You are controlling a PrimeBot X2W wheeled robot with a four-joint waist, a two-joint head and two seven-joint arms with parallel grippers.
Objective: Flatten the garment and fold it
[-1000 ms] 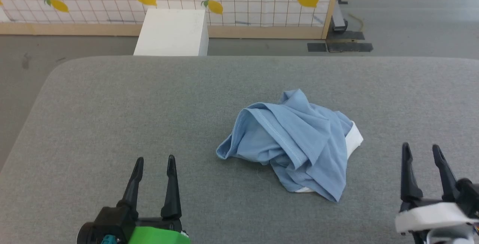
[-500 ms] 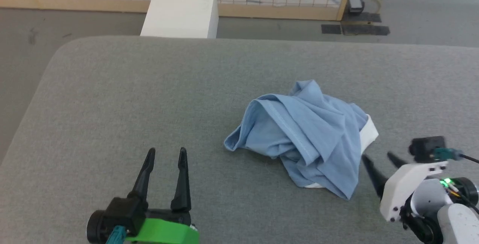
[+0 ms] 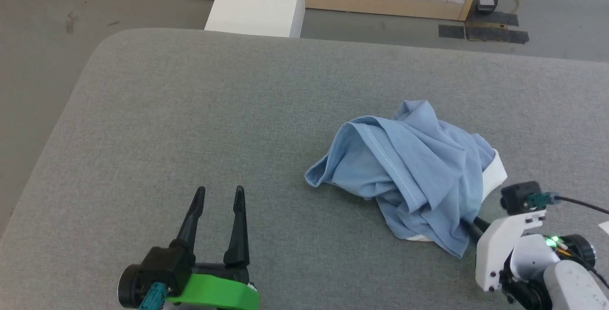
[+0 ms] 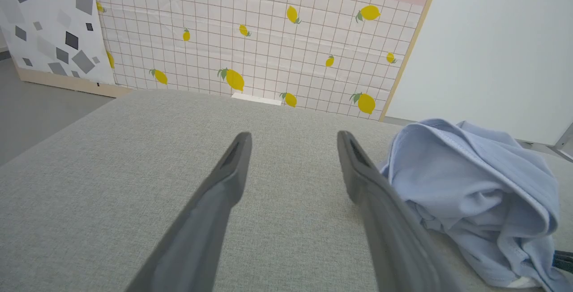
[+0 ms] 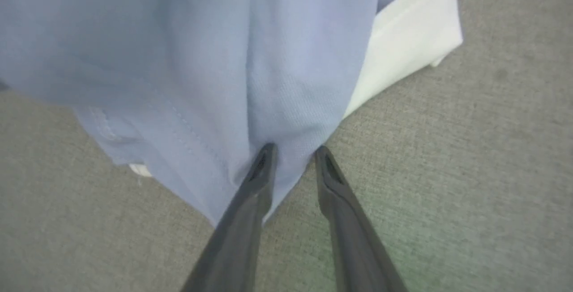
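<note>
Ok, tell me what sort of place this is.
Likely a staged test room, not a real home: a wood-framed lemon-print panel lettered RESTAURANT, a bare grey floor, and a grey padded table holding the shirt.

The left jaws stand wide apart, dark fingers [image 3: 238, 224] pointing forward from the green wrist [image 3: 214, 295]. The right jaws, a slim gap between them, angle inward from the white wrist [image 3: 499, 248], fingertips [image 5: 264, 162] at the edge of the garment [image 3: 418, 167].
</note>
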